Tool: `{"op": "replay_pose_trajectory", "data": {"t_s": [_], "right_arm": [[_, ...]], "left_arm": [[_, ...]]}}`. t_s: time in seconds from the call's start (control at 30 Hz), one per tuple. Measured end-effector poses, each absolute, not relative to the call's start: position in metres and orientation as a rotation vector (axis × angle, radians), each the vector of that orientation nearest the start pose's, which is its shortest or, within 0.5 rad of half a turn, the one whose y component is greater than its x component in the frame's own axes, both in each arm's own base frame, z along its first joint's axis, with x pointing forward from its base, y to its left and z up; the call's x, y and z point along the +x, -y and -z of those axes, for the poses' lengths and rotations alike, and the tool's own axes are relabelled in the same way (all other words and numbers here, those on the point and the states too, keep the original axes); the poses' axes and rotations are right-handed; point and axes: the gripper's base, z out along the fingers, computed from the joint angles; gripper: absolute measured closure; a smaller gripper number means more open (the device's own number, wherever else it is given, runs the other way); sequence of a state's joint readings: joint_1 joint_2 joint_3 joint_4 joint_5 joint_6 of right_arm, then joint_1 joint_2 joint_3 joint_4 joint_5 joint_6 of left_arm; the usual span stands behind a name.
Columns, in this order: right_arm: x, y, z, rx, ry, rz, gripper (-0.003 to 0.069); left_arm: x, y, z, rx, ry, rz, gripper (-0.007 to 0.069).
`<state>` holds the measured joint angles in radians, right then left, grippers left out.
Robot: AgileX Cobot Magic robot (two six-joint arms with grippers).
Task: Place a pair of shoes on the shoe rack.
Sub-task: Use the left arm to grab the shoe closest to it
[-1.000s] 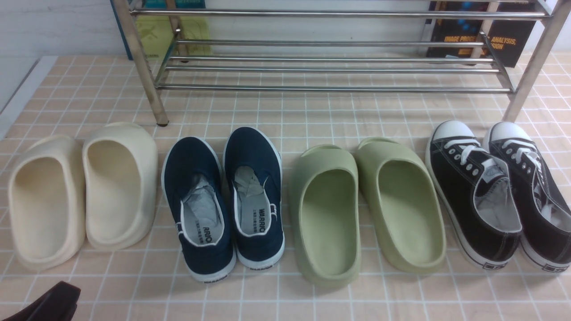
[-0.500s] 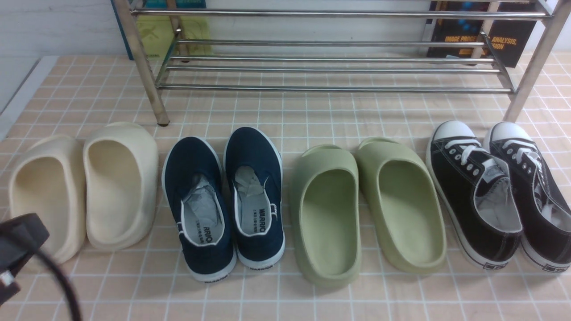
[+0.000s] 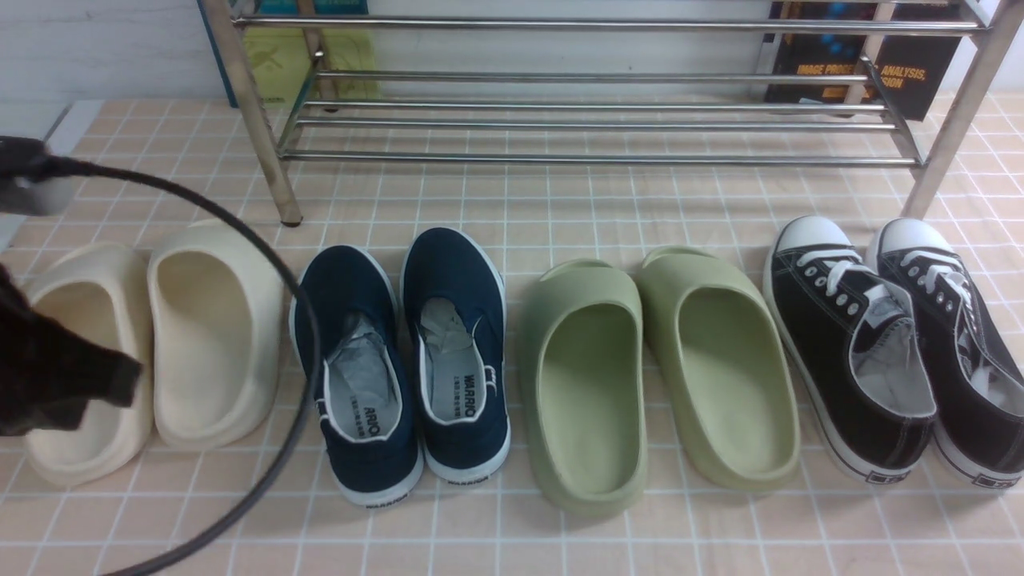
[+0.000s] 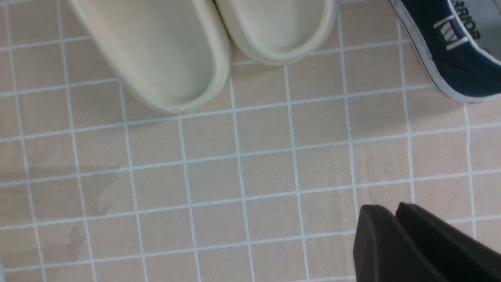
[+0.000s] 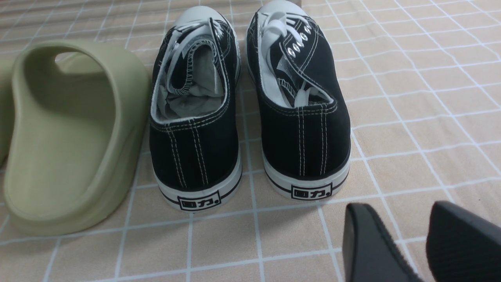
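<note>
- The pair of shoes [image 3: 400, 360] is pointed toes-first, lengthwise, at the shoe rack [image 3: 592, 158]; paper [image 3: 364, 364] is stuffed inside.
- The left gripper [image 4: 391, 211] is clenched empty; the right gripper [image 5: 399, 211] is released.

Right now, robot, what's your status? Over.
Left pincer shut, empty, near cream slides. Right pincer open, empty, behind black sneakers. Navy shoes on floor, not yet on shoe rack. Arm cable crosses left one in front view.

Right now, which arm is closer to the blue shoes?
Left. The left fingers hang by the cream slides, next to the navy slip-on sneakers. The right fingers are behind the black lace-up sneakers, farthest away.
</note>
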<state>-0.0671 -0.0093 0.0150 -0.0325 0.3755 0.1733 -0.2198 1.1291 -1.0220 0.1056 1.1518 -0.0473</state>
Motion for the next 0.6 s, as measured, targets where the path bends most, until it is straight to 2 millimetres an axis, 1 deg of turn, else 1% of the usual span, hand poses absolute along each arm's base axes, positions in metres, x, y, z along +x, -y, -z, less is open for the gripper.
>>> {"op": "replay_pose_trajectory", "data": {"t_s": [0.07,0.1,0.13,0.2,0.27,0.33,0.37,0.4,0.47,0.6], "right_arm": [[0.052,0.005,-0.175,0.204,-1.854,-0.041,0.0419],[0.052,0.005,-0.175,0.204,-1.854,-0.041,0.0419],[0.052,0.005,-0.175,0.204,-1.854,-0.041,0.0419],[0.052,0.005,-0.175,0.204,-1.854,-0.041,0.0419],[0.052,0.005,-0.175,0.204,-1.854,-0.041,0.0419],[0.052,0.005,-0.175,0.204,-1.854,-0.041,0.0419],[0.052,0.005,-0.175,0.204,-1.854,-0.041,0.0419],[0.052,0.005,-0.175,0.204,-1.854,-0.041,0.0419],[0.052,0.005,-0.175,0.204,-1.854,-0.041,0.0419],[0.052,0.005,-0.175,0.204,-1.854,-0.041,0.0419]], "left_arm": [[0.208,0.049,-0.318,0.299,-2.747,-0.077,0.0458],[0.209,0.051,-0.316,0.301,-2.752,-0.078,0.0449],[0.217,0.061,-0.308,0.317,-2.756,-0.078,0.0391],[0.227,0.075,-0.297,0.329,-2.753,-0.063,0.0305],[0.237,0.086,-0.288,0.320,-2.746,-0.042,0.0236],[0.249,0.095,-0.275,0.262,-2.741,-0.009,0.0167],[0.250,0.096,-0.274,0.253,-2.740,-0.005,0.0158],[0.258,0.099,-0.267,0.187,-2.739,0.014,0.0130],[0.269,0.104,-0.254,0.081,-2.737,0.029,0.0110],[0.285,0.107,-0.231,-0.033,-2.739,-0.007,0.0106]]}}
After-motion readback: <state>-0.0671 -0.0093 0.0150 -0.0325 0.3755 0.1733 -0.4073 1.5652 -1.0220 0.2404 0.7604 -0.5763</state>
